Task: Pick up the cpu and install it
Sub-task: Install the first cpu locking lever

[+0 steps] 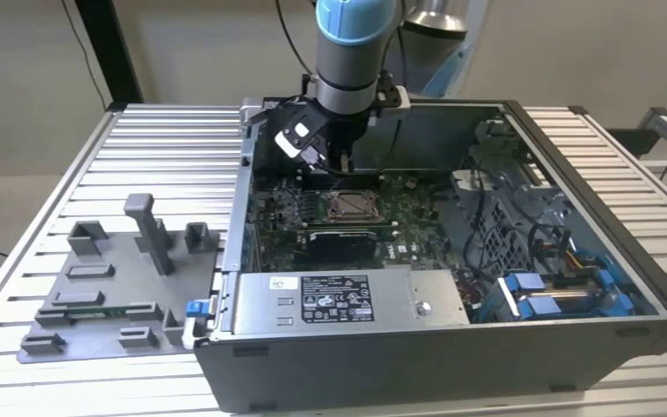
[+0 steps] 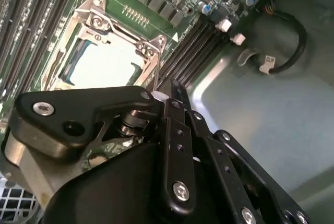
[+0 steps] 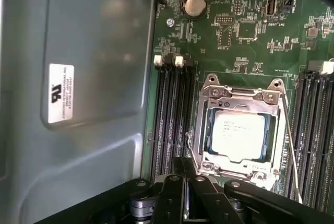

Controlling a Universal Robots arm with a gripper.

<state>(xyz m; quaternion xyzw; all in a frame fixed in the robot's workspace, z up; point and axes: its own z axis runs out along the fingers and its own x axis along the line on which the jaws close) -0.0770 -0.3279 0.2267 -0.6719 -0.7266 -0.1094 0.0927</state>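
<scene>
The cpu, a pale silvery square, lies seated in the motherboard socket under the metal frame. In the second wrist view the cpu shows just beyond my gripper's body. In the exterior view the cpu sits mid-board inside the open computer case. My gripper hangs above the board, between the socket and the case's far wall. Its fingertips are pressed together with nothing between them, beside the socket's edge near the memory slots. The gripper points at that same edge.
A grey plastic fixture plate with upright blocks lies on the slatted table at the exterior view's left. Inside the case are the power supply at the front, blue drive brackets at the right, and a black cable.
</scene>
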